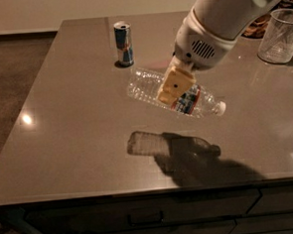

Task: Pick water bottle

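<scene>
The water bottle (147,87) is a clear ribbed plastic bottle with a white cap and a red, white and green label band. It hangs on its side in the air above the table, cap pointing right and slightly down. My gripper (173,87) comes down from the white arm at the upper right and is shut on the bottle's middle, next to the label. One yellowish finger (174,85) shows in front of the bottle; the other is hidden behind it. The bottle's shadow lies on the table below it.
A blue can (123,43) stands upright at the back of the grey table (62,124). A clear plastic cup (280,35) stands at the far right. The table's front edge with drawers runs along the bottom.
</scene>
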Robot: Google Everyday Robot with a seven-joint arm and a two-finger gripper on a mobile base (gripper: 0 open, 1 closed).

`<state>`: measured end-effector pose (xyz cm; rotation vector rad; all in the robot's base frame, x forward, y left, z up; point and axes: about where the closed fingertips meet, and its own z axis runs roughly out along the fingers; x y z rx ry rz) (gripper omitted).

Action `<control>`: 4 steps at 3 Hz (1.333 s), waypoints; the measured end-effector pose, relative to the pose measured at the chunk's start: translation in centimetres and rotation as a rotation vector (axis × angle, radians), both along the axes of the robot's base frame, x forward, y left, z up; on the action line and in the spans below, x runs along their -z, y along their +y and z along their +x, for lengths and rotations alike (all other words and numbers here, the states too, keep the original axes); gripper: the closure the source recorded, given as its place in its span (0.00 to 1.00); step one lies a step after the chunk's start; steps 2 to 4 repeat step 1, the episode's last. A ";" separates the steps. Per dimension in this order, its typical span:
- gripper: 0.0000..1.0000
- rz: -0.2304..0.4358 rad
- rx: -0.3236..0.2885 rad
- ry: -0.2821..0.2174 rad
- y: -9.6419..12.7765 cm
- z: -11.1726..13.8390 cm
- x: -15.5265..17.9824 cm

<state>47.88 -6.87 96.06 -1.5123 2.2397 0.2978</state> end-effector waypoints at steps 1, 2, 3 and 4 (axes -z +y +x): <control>1.00 0.002 -0.011 -0.008 0.1 -0.1 -0.4; 1.00 0.002 -0.011 -0.008 0.1 -0.1 -0.4; 1.00 0.002 -0.011 -0.008 0.1 -0.1 -0.4; 1.00 0.002 -0.011 -0.008 0.1 -0.1 -0.4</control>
